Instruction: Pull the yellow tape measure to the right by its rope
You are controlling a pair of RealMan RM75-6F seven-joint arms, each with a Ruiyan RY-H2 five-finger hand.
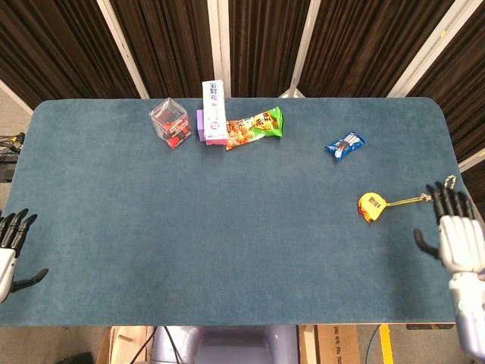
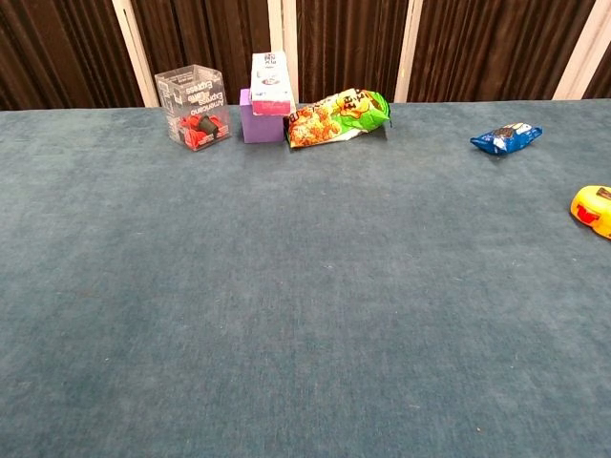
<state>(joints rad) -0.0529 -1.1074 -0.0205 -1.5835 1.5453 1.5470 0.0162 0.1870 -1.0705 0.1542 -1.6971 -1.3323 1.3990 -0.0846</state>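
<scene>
The yellow tape measure (image 1: 370, 206) lies on the blue table (image 1: 227, 227) near its right side; the chest view shows it at the right border (image 2: 594, 208). Its thin rope (image 1: 405, 201) runs rightward along the cloth toward the table edge. My right hand (image 1: 456, 236) hovers at that edge with fingers spread, its fingertips (image 1: 441, 194) by the rope's far end, holding nothing that I can see. My left hand (image 1: 9, 249) is at the table's left front corner, fingers apart and empty. Neither hand shows in the chest view.
A blue snack packet (image 1: 345, 145) lies behind the tape measure. At the back stand a clear box with red parts (image 1: 170, 123), a purple block with a white box (image 1: 212, 114) and a green-orange snack bag (image 1: 255, 127).
</scene>
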